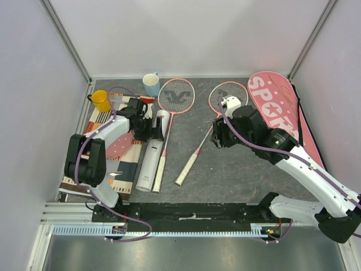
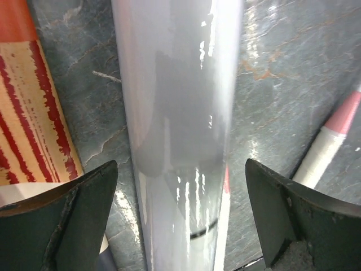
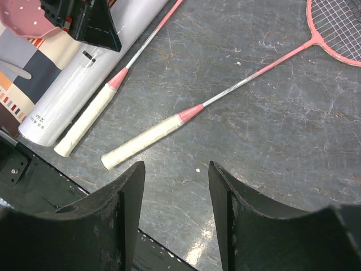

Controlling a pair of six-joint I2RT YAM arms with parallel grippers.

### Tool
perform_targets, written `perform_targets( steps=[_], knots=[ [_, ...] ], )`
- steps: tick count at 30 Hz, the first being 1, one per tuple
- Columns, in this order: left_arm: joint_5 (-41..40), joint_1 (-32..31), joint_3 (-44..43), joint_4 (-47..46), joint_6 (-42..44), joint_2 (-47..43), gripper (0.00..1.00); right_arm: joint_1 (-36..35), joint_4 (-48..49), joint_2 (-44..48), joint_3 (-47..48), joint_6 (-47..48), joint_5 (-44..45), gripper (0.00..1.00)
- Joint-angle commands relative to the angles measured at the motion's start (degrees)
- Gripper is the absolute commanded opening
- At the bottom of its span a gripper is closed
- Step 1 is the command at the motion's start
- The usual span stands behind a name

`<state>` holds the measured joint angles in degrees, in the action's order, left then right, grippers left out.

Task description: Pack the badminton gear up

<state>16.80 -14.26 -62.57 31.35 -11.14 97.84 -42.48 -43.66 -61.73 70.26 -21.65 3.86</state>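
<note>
**Top external: my left gripper (image 1: 149, 132) straddles the tube, my right gripper (image 1: 218, 140) holds nothing**

Nearest my bases, the long white tube (image 1: 146, 166) lies on the table (image 1: 242, 169), its left side along the striped mat (image 1: 125, 169). The first racket (image 1: 161, 164) lies just beside the tube on the right. The second racket (image 1: 189, 164) lies well apart, farther right.

On the left wrist camera my fingers (image 2: 79, 220) stand wide, one on each side of the tube, with a gap showing on both sides. The tube's wall is opaque, so I cannot tell what is inside.

My right fingers (image 3: 118, 214) are parted, with only bare table between them. The second racket's handle lies just beyond them.

Farther off lie both pink racket heads, then the yellow mug (image 1: 101, 100) and the blue mug (image 1: 151, 84). The pink SPORT bag (image 1: 279, 104) lies flat at the far right, and I cannot see what it holds.
</note>
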Motion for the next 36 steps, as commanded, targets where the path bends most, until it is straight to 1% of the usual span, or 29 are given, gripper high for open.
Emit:
perform_targets(
  steps=[1, 3, 4, 5, 6, 7, 8, 9, 10, 11, 12, 13, 14, 15, 16, 17, 18, 19, 21, 22, 24, 25, 28, 29, 30, 31, 34, 36],
  knots=[
    [0.35, -0.15, -1.5, 0.18, -0.03, -7.4, 1.0, 0.2, 3.23, -2.06, -1.26, -1.9, 0.19, 0.57],
    [-1.32, -0.07, -2.73, 1.34, 0.24, -10.47, 1.0, 0.2, 3.67, -3.3, -1.79, -2.96, 1.41, 0.58],
    [-1.68, -0.15, -3.0, 1.95, 0.32, -11.7, 1.0, 0.29, 3.76, -4.7, -2.23, -3.4, 3.42, 0.59],
    [-2.64, -0.07, -3.26, 1.96, 0.24, -14.76, 1.0, 0.47, 4.19, -5.32, -2.49, -3.66, 4.31, 0.7],
    [-2.56, -0.15, -3.96, 2.04, -0.02, -16.35, 1.0, 0.73, 4.63, -6.72, -2.84, -4.88, 4.93, 0.78],
    [-2.3, -0.15, -4.4, 1.61, -0.72, -18.02, 1.0, 2.12, 5.51, -7.34, -3.89, -5.59, 5.28, 0.83],
    [-1.69, -0.07, -4.67, 0.56, -1.25, -21.08, 1.0, 3.53, 7.95, -7.96, -4.68, -6.47, 4.15, 0.89],
    [-0.81, -0.15, -4.93, -0.49, -1.87, -22.68, 1.0, 5.54, 9.11, -9.62, -5.21, -8.3, 2.84, 0.91],
    [0.42, -0.07, -4.93, -1.98, -3.61, -24.0, 1.0, 10.35, 10.25, -10.68, -6.35, -9.37, 1.52, 0.92],
    [3.82, -0.06, -4.15, -6.52, -4.59, -25.06, 1.0, 13.01, 12.61, -11.73, -6.97, -9.99, -0.24, 0.94],
    [5.51, -0.15, -3.62, -8.74, -5.73, -26.98, 0.98, 15.3, 13.68, -13.92, -7.5, -10.34, 0.36, 0.96],
    [7.27, -0.15, -3.01, -11.72, -7.65, -27.52, 0.97, 19.85, 14.21, -15.07, -8.11, -10.78, 1.93, 0.98],
    [10.94, -0.33, -1.78, -16.1, -8.46, -27.97, 0.96, 22.15, 15.78, -16.04, -8.47, -10.78, 4.03, 0.98],
    [12.37, -0.33, -1.42, -17.89, -9.07, -28.14, 0.95, 24.61, 17.02, -18.14, -8.82, -10.7, 4.23, 0.97],
    [13.34, -0.33, -0.98, -19.04, -10.21, -28.32, 0.95, 29.6, 18.25, -19.29, -9.35, -10.78, 4.32, 0.98],
    [15.18, -0.33, -0.11, -21.05, -10.74, -28.32, 0.94, 32.26, 19.39, -20.52, -9.18, -10.87, 4.32, 0.98],
    [15.98, -0.42, 0.42, -21.77, -10.92, -28.5, 0.94, 34.46, 19.66, -22.97, -8.83, -10.87, 5.97, 0.98],
    [16.6, -0.33, 0.95, -22.21, -11.27, -28.76, 0.92, 39.44, 20.01, -24.12, -8.13, -11.74, 6.77, 0.97],
    [17.74, -0.5, 3.41, -24.39, -11.71, -29.46, 0.91, 45.26, 22.81, -26.67, -8.12, -12.54, 5.73, 0.97],
    [18.0, -0.59, 4.55, -25.45, -12.67, -30.33, 0.9, 50.34, 24.48, -27.29, -8.64, -12.8, 4.07, 0.98],
    [20.28, -0.59, 7.27, -28.0, -14.26, -31.13, 0.89, 54.33, 27.83, -29.57, -7.86, -12.81, 5.53, 0.96],
    [21.08, -0.68, 8.15, -28.97, -15.22, -31.48, 0.89, 56.69, 28.8, -30.54, -7.07, -11.93, 8.16, 0.95],
    [21.78, -1.91, 9.83, -30.12, -15.93, -32.45, 0.89, 58.73, 28.37, -35.2, -2.43, -7.98, 14.58, 0.9],
    [22.31, -2.69, 9.83, -30.12, -16.02, -32.36, 0.89, 59.43, 27.15, -36.25, -1.45, -7.19, 15.03, 0.85],
    [22.58, -3.05, 10.01, -30.3, -16.11, -32.19, 0.89, 60.31, 26.53, -37.74, -0.48, -7.09, 15.47, 0.82],
    [22.75, -3.4, 10.09, -30.73, -16.11, -32.19, 0.89, 62.5, 26.43, -38.02, -0.47, -7.09, 15.22, 0.8],
    [22.49, -4.72, 10.27, -30.39, -15.76, -31.4, 0.89, 65.93, 27.84, -39.77, -0.39, -5.17, 14.07, 0.75],
    [22.49, -6.3, 9.92, -29.77, -15.24, -30.61, 0.89, 66.12, 28.28, -42.4, 1.71, -2.19, 14.16, 0.7]
  ],
)
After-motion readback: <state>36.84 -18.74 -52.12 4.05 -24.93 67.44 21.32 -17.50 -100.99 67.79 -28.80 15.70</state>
